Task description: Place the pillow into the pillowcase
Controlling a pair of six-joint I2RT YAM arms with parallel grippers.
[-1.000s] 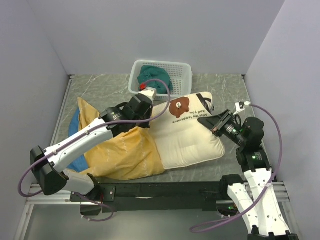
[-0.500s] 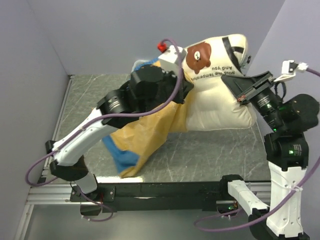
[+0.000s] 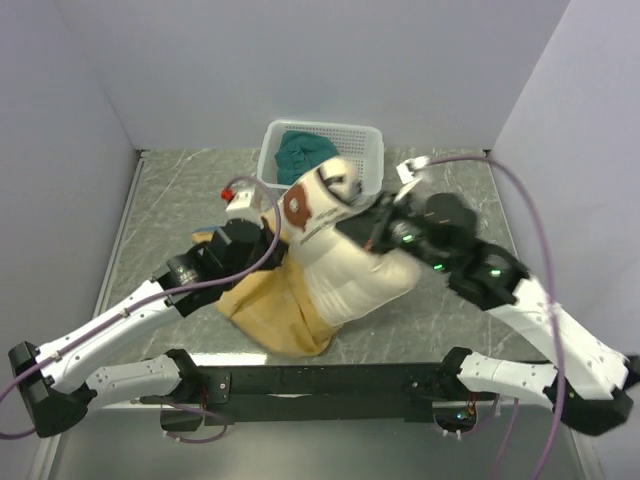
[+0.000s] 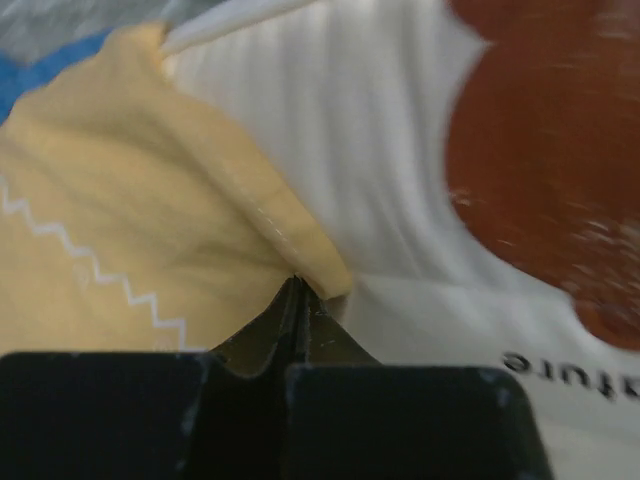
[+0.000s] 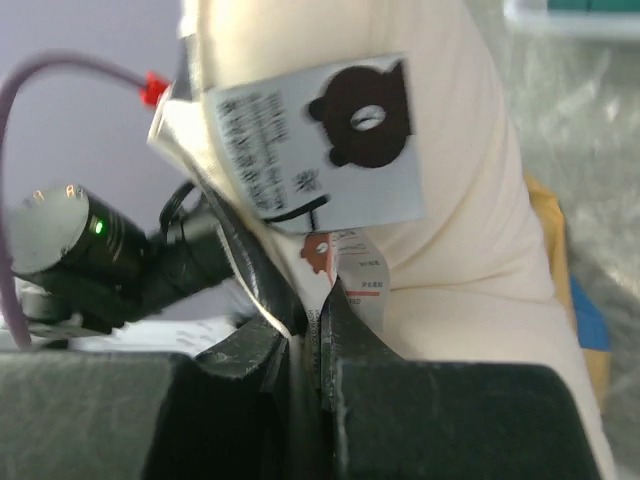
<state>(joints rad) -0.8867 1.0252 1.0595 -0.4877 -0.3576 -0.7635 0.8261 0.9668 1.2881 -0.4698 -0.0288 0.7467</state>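
Note:
The cream-white pillow (image 3: pixel 350 275) with the brown bear face (image 3: pixel 297 206) is held up over the middle of the table. Its lower end sits inside the mustard-yellow pillowcase (image 3: pixel 270 310). My left gripper (image 3: pixel 268 238) is shut on the pillowcase's open hem (image 4: pixel 300 245), right against the pillow (image 4: pixel 380 150). My right gripper (image 3: pixel 372 232) is shut on the pillow's edge at its care labels (image 5: pixel 350 275). A grey tag with a bear print (image 5: pixel 320 140) hangs on the pillow (image 5: pixel 470 240) above the fingers.
A white basket (image 3: pixel 365 150) holding a teal cloth (image 3: pixel 303 152) stands at the back, just behind the pillow. Grey walls close the table on the left, back and right. Bare marbled tabletop (image 3: pixel 460 300) lies to the right.
Both arms have come down and moved left with the pillow and the pillowcase, from high at the back right to the table's middle. The pillowcase still hangs from my left gripper over the table.

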